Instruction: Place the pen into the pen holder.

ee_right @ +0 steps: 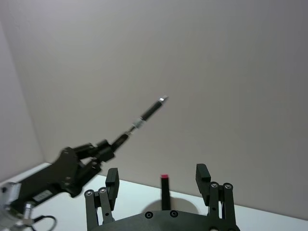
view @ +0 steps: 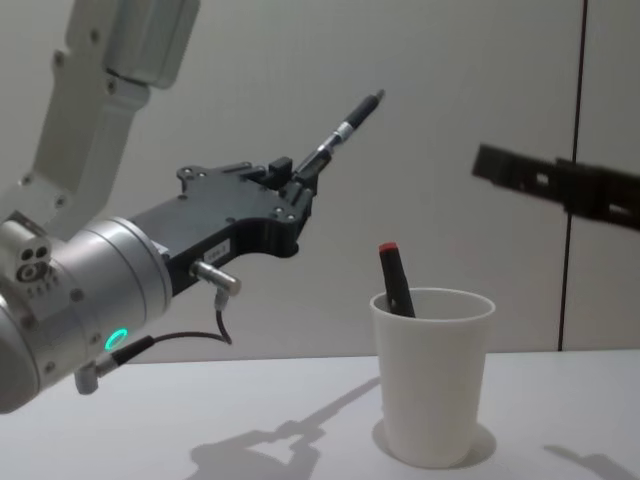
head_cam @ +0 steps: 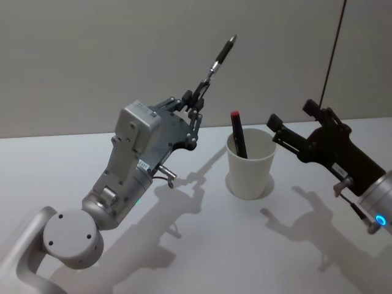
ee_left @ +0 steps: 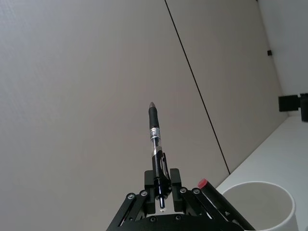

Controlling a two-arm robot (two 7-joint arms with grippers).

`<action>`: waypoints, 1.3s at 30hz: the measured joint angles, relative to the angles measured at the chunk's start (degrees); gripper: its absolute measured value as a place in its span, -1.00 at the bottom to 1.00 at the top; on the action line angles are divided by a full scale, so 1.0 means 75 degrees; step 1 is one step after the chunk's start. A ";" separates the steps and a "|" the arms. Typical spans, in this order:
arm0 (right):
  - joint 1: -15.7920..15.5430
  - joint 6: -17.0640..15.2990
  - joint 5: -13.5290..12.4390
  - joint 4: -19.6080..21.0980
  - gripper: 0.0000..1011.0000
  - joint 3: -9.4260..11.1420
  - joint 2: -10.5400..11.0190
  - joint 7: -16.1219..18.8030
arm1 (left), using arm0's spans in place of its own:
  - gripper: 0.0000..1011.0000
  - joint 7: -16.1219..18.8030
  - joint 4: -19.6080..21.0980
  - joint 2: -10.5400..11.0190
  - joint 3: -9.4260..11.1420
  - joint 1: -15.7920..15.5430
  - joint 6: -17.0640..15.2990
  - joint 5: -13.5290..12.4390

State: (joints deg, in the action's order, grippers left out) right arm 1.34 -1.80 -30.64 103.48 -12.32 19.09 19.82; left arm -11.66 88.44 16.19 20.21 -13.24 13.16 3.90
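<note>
1. Black-and-silver click pen (head_cam: 219, 56) is up in the air, and my left claw (head_cam: 197, 98) has it: fingers pinched shut on the clip end, nothing else in the grip.
2. From my left wrist, the pen (ee_left: 155, 139) stands straight out of the claw (ee_left: 162, 185), its rubber grip and writing tip pointing away from me at the plain beige wall (ee_left: 86, 96).
3. Landmark now: the tapered white paper cup (head_cam: 250, 168) with the rolled rim, upright on the pale table top (head_cam: 202, 245).
4. The pen sits left of that cup and well above its rim, touching neither cup nor table. From the chest, it (view: 345, 125) slants upward, tip leaning towards the cup (view: 432, 380).
5. Whether the tip hangs over the cup's mouth or short of it, I cannot tell.
6. Inside the cup is a dark marker with a red cap (head_cam: 238, 138), cap end up, at the left side of the cup and poking out above the rim.
7. My right claw (head_cam: 291, 113) hangs to the right of the cup, higher than its rim, near but apart. Its fingers are spread wide, holding nothing.
8. From my right wrist, those two fingertips (ee_right: 112, 175) frame the marker's red cap (ee_right: 164, 177), and beyond it the left claw (ee_right: 103, 149) shows with the pen (ee_right: 144, 115) angled up.
</note>
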 joint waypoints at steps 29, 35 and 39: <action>0.0672 -0.0211 -0.0727 -0.0299 0.98 -0.0143 -0.0301 0.0842 | -0.63 -0.0446 0.0086 0.0202 -0.0097 0.0306 0.1181 0.0793; 0.0912 -0.0278 -0.0651 -0.0469 0.98 -0.0218 -0.0465 0.0855 | -0.63 -0.0577 0.0180 0.0303 -0.0129 0.0451 0.1459 0.1000; 0.1056 -0.0284 -0.0715 -0.0567 0.98 -0.0264 -0.0578 0.0969 | -0.63 -0.0633 0.0219 0.0345 -0.0139 0.0504 0.1571 0.1082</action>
State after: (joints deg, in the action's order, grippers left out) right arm 9.27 -3.93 -36.00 99.23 -14.31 14.76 27.09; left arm -16.41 90.08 18.77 19.17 -9.46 24.94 12.02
